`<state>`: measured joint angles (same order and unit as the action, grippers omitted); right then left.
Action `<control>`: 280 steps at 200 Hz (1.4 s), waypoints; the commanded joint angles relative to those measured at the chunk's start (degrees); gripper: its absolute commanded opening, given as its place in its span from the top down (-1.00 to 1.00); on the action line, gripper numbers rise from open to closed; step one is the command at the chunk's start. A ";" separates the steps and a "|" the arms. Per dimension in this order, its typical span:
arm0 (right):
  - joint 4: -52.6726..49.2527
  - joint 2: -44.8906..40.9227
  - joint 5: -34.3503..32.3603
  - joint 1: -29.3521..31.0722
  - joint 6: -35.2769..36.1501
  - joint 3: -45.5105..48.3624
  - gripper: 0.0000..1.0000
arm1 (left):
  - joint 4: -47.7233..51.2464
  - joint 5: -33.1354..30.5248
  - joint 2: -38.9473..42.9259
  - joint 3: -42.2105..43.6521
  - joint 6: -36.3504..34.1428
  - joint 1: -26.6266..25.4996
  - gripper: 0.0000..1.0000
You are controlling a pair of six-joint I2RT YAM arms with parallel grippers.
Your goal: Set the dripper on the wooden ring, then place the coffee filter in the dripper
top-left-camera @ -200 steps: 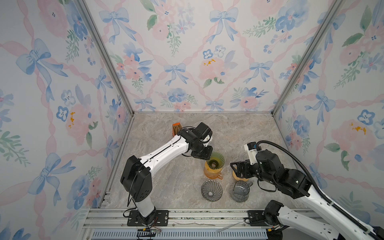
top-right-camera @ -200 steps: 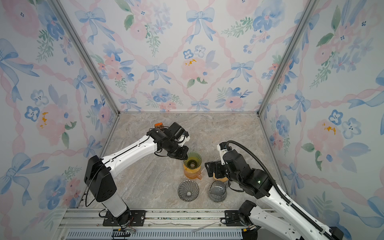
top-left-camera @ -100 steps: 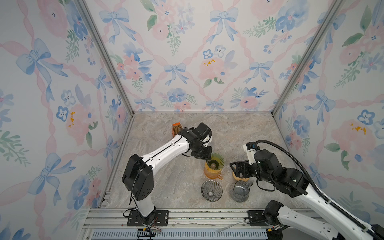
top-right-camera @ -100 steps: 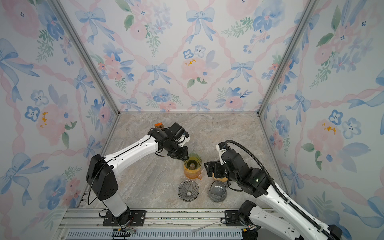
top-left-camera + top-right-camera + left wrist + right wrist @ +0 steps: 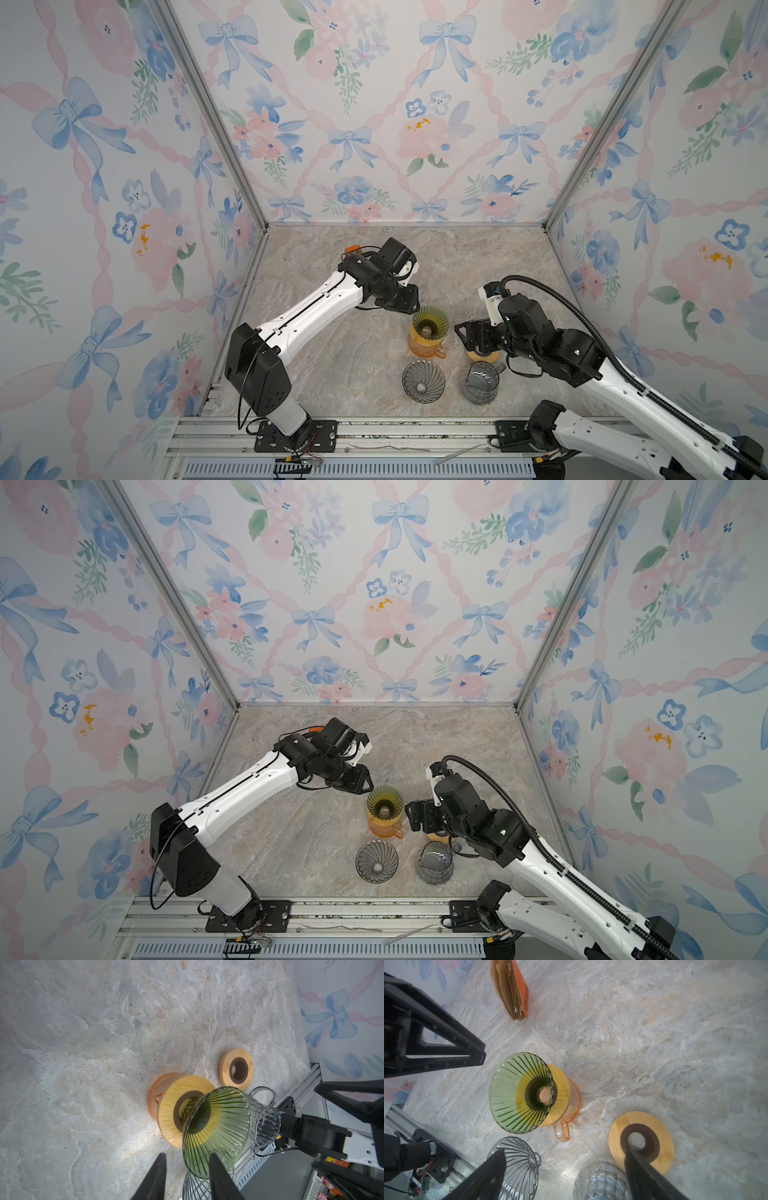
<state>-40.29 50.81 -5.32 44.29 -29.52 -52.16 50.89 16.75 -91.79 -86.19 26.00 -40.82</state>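
Note:
A green ribbed glass dripper (image 5: 430, 322) (image 5: 384, 802) sits on a wooden ring (image 5: 168, 1109) atop an orange glass carafe (image 5: 574, 1101); its cone is empty. The coffee filters (image 5: 508, 989) are brown papers in an orange pack, standing at the back; in a top view only an orange corner (image 5: 352, 249) shows behind my left arm. My left gripper (image 5: 411, 305) (image 5: 187, 1155) is open at the dripper's back-left rim and holds nothing. My right gripper (image 5: 461, 336) (image 5: 565, 1152) hangs wide open just right of the carafe, empty.
A clear grey glass dripper (image 5: 423, 381) and a clear glass server (image 5: 478, 382) stand near the front rail (image 5: 374, 432). A loose wooden ring (image 5: 641, 1142) lies under my right gripper. Patterned walls close in the marble floor on three sides.
My left gripper has opened at the green dripper's rim. My right gripper has narrowed a little and edged slightly left. The dripper stays put.

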 commanded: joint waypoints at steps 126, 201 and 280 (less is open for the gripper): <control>7.67 12.88 12.68 -4.92 -11.05 -1.42 0.34 | -1.64 -0.04 -5.28 0.06 -6.22 0.47 0.38; 8.34 15.58 12.34 -4.94 -11.17 -1.43 0.54 | -1.76 -0.67 -6.00 0.21 -6.57 0.72 0.43; 9.11 16.41 12.19 -4.92 -11.17 -1.54 0.70 | -1.94 -0.49 -5.94 0.65 -6.84 0.91 0.44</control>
<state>-32.16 66.89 6.92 39.79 -40.53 -53.78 49.34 16.78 -97.17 -86.17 20.53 -40.34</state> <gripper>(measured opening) 0.158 0.281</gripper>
